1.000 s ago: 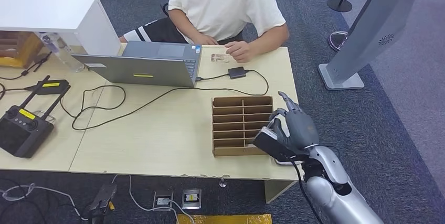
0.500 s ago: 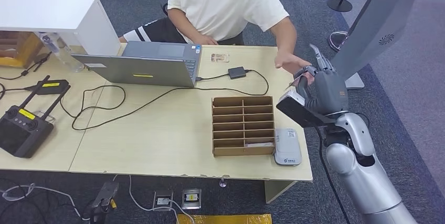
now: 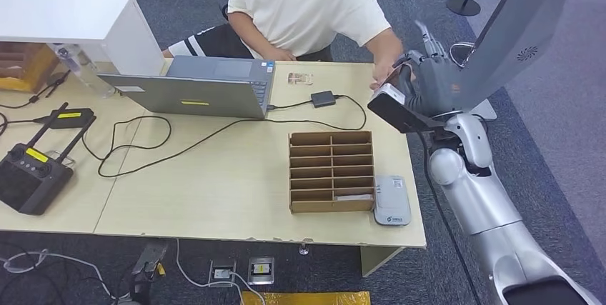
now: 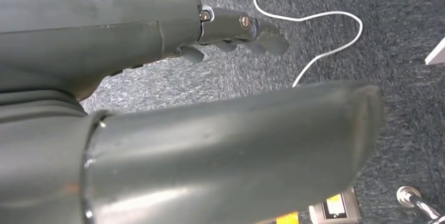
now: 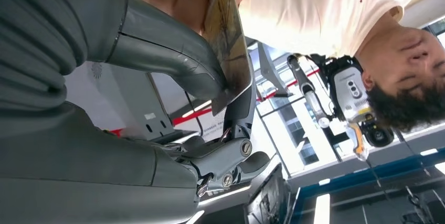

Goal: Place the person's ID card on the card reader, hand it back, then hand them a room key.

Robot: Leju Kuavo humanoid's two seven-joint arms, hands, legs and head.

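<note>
The right hand [image 3: 429, 80] is up at the far right of the counter [image 3: 236, 183], pinching the ID card [image 5: 226, 35]. The person's hand [image 3: 382, 76] touches it. This looks like the give-back step. Next, let go, then fetch a room key.

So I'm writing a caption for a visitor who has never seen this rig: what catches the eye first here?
The robot's right hand, raised past the desk's far right corner, pinches a card that the seated person's hand reaches up to meet. Next comes the cardboard slot rack on the desk, with the grey card reader beside it near the front edge.
</note>
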